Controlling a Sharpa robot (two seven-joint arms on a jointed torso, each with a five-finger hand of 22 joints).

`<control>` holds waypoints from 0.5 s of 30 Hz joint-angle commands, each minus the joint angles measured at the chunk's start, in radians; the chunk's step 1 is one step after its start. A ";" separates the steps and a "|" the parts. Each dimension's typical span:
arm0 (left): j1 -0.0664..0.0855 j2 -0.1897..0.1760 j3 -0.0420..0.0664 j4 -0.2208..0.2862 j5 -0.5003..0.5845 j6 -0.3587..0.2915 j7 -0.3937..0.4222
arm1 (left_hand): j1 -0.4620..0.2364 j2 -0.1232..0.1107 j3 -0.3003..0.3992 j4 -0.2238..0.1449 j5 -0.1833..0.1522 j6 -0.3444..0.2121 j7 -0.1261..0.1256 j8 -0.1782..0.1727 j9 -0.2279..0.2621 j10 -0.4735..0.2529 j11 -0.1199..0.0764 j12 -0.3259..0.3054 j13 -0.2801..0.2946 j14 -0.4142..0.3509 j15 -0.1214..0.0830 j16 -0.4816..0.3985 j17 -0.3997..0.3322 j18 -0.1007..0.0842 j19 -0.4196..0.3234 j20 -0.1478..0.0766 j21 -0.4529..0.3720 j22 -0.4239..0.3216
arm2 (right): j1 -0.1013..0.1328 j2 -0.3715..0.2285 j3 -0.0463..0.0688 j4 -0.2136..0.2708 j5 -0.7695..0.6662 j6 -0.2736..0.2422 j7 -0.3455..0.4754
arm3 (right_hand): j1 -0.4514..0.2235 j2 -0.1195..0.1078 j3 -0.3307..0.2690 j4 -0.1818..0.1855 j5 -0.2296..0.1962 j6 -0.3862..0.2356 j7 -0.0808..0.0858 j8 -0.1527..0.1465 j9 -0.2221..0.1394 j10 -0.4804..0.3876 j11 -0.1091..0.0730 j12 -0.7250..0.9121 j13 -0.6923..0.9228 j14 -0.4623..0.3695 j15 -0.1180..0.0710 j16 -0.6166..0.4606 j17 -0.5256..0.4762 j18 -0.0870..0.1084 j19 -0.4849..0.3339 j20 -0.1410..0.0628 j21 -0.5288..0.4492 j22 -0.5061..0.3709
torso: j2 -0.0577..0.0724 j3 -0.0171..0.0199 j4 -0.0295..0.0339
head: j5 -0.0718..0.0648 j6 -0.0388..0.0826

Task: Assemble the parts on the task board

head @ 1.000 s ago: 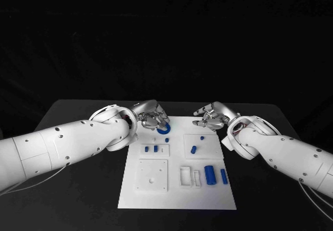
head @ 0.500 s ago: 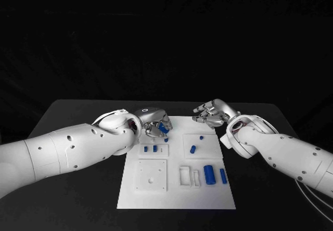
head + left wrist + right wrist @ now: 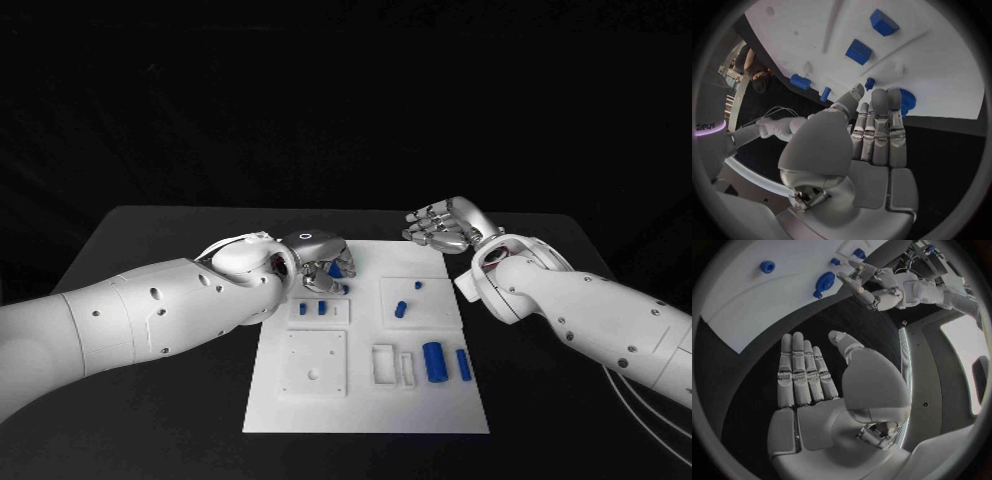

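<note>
Head view: left hand (image 3: 320, 258) holds nothing; a blue round part (image 3: 335, 269) lies at its fingertips near the task board (image 3: 368, 400) far edge. Right hand (image 3: 444, 226) empty, fingers spread.

Left wrist view: the part sits against the fingertips (image 3: 879, 102).

Right wrist view: fingers straight, apart; part orientation unclear.

The left hand (image 3: 320, 258) is hovering over the far left part of the task board (image 3: 368, 400), with a blue ring-shaped part (image 3: 336, 270) lying on the board by its fingers. The right hand (image 3: 443, 224) is hanging just past the board's far right corner, above the black table (image 3: 159, 400), holding nothing, its fingers loosely curled. Two small blue parts (image 3: 313, 309) are standing in a raised square near the board's left edge. A large blue cylinder (image 3: 436, 363) and a slimmer blue bar (image 3: 466, 366) are lying near the right edge.
</note>
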 commanded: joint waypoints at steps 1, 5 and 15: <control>-0.001 0.005 0.000 -0.007 -0.023 0.020 -0.002 | 0.000 -0.009 0.008 0.004 0.004 0.006 0.006 -0.002 -0.001 0.004 0.000 -0.001 0.000 0.000 0.001 -0.006 -0.002 0.009 0.001 0.002 -0.005 0.019 | 0.000 0.001 0.001 -0.005 0.150 -0.041 0.071 | -0.002 0.010 0.009 -0.008 -0.003 -0.011 0.001 -0.001 0.000 -0.020 0.011 0.000 -0.002 -0.005 0.034 -0.131 -0.211 -0.014 -0.060 0.039 0.010 -0.286 | 0.000 0.0013 0.0006 | 0.000 0.000; -0.005 0.011 0.000 -0.018 -0.023 0.020 -0.001 | 0.002 -0.009 0.017 0.004 0.008 0.007 0.009 -0.002 -0.001 0.004 0.000 -0.001 -0.001 0.000 0.002 -0.004 -0.004 0.010 0.002 0.002 -0.005 0.021 | 0.000 0.002 0.002 -0.009 0.208 -0.036 0.099 | -0.008 0.023 0.009 -0.026 0.006 -0.019 0.003 -0.002 -0.001 -0.043 0.020 -0.004 -0.002 0.004 0.049 -0.211 -0.290 -0.008 -0.009 0.056 -0.004 -0.618 | 0.000 0.0011 0.0001 | -0.001 0.000; -0.024 0.036 0.001 -0.047 -0.024 0.014 0.004 | -0.005 -0.001 0.044 0.012 0.003 0.012 0.001 -0.002 0.000 0.012 -0.006 -0.001 -0.001 0.008 -0.005 0.008 -0.006 0.008 0.006 -0.004 0.006 0.022 | 0.000 0.003 0.004 -0.012 0.247 -0.031 0.111 | -0.026 0.023 0.059 -0.041 0.010 -0.007 0.005 -0.002 -0.001 -0.037 0.023 -0.005 -0.002 0.020 0.047 -0.218 -0.291 -0.003 0.029 0.053 0.025 -0.788 | 0.000 0.0017 -0.0006 | 0.000 -0.001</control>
